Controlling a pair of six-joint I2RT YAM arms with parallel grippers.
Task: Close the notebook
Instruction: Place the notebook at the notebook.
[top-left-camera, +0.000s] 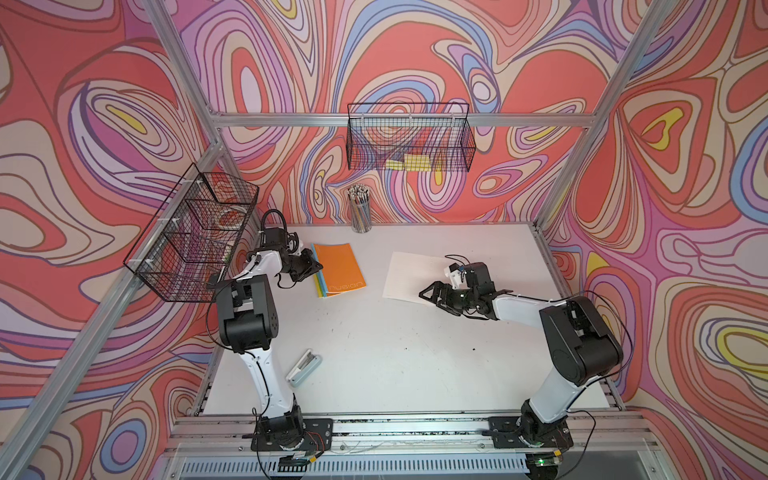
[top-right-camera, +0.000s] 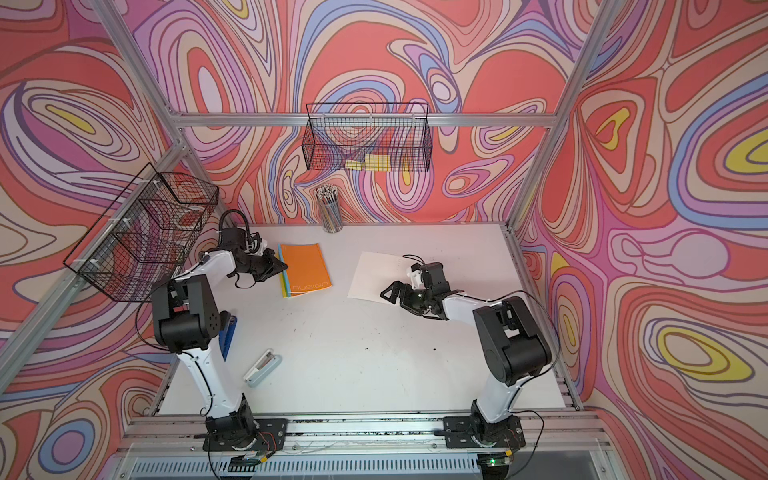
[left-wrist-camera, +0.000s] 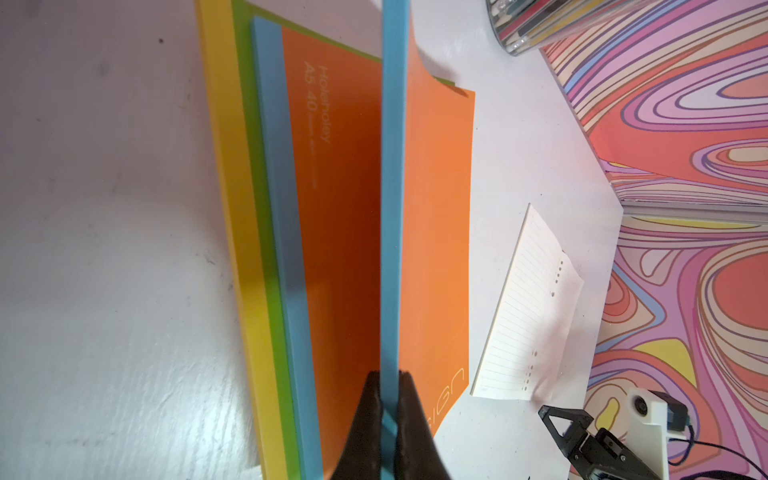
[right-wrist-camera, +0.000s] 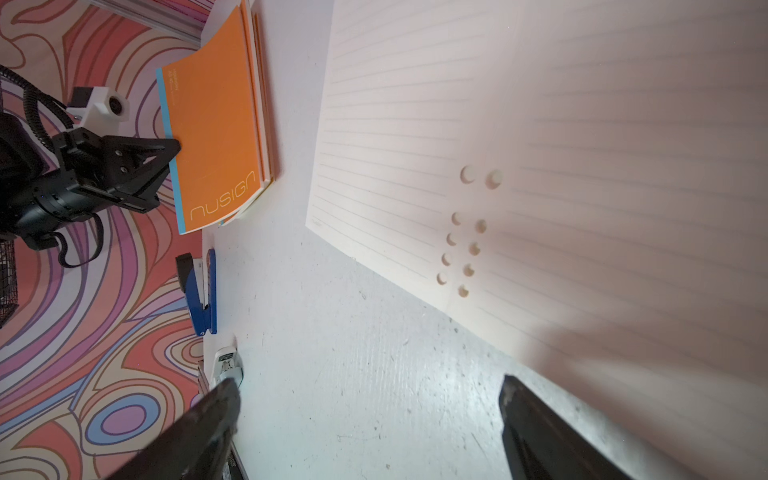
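The counter (top-left-camera: 395, 353) lies open across its middle and front, a stapler (top-left-camera: 303, 368) near the left edge. The notebook (top-left-camera: 340, 270) lies far left, orange cover up; the left jaws pinch its blue edge. The right jaws gape, holding nothing, at the near edge of another, open notebook (top-left-camera: 409, 274). A cup (top-left-camera: 360, 216) at the back edge holds pencils (top-left-camera: 358, 193).

Small print on the notebook (left-wrist-camera: 345, 249) is blurred, perhaps a sheet count.

Probably a lab cell; aluminium frame (top-left-camera: 291, 120), printed walls (top-left-camera: 415, 50).
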